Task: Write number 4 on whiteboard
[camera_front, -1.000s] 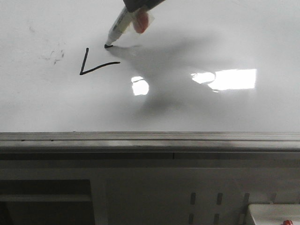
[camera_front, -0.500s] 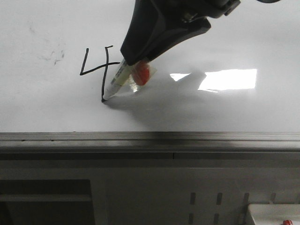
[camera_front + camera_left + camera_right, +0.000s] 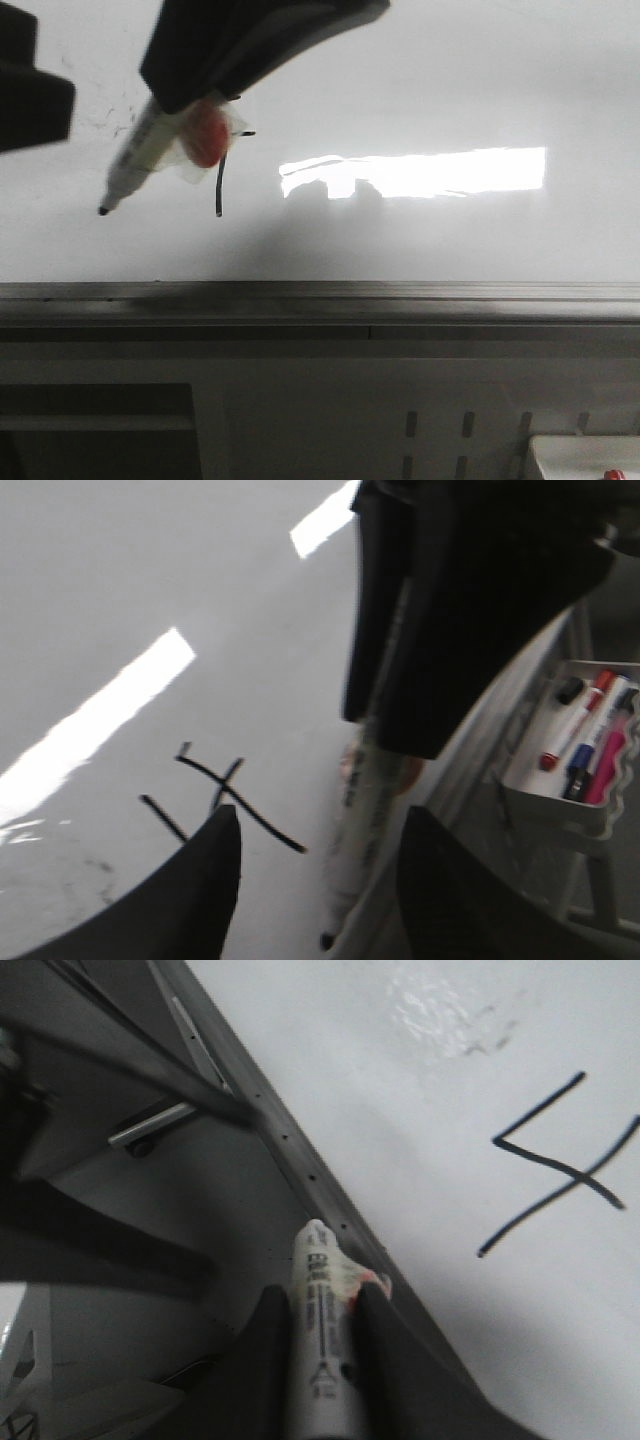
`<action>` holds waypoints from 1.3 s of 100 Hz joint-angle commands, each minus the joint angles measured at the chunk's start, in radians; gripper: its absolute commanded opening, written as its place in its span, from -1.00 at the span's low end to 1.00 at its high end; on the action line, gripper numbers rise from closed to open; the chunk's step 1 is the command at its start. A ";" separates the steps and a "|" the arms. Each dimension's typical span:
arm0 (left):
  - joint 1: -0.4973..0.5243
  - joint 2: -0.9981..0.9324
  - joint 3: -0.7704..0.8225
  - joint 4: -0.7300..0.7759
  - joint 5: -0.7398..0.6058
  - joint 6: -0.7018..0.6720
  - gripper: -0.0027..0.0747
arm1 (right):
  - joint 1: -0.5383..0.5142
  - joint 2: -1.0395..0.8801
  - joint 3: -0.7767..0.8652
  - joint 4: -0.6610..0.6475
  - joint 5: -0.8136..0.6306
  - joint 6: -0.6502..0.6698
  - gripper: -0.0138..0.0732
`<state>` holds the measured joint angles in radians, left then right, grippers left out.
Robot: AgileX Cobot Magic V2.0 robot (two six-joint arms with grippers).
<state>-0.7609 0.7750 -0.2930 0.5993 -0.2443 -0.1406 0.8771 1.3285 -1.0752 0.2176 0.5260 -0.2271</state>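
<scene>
A thin black number 4 [image 3: 555, 1165] is drawn on the glossy whiteboard [image 3: 450, 80]; in the front view most of it is hidden, and only its long stem shows at about 10 o'clock from the picture's centre. The right tool [image 3: 320, 1305] is clamped on a white marker [image 3: 135, 160], whose black tip hangs just at 9 o'clock of the stem's foot. The left tool [image 3: 315, 865] stands with its dark fingers [image 3: 205, 890] apart, holding nothing.

A white, black-tipped marker [image 3: 135, 160] is held by the dark right claw [image 3: 190, 95] above the glossy whiteboard [image 3: 420, 90], apparently untouching; the black 4 [image 3: 220, 185] is mostly hidden.
</scene>
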 commanded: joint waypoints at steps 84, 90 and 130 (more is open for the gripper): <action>-0.025 0.122 -0.028 -0.070 -0.127 -0.011 -0.98 | 0.052 -0.036 -0.074 -0.009 0.009 -0.010 -0.05; -0.024 0.122 -0.028 -0.125 -0.114 -0.011 -0.98 | 0.052 -0.041 -0.074 -0.031 -0.027 -0.010 0.47; 0.120 0.126 -0.032 -0.772 -0.041 -0.011 -0.98 | -0.035 -0.200 -0.078 -0.069 -0.190 -0.010 0.56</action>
<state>-0.6786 0.8998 -0.2930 -0.0492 -0.2256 -0.1424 0.8620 1.1811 -1.1166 0.1570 0.4128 -0.2271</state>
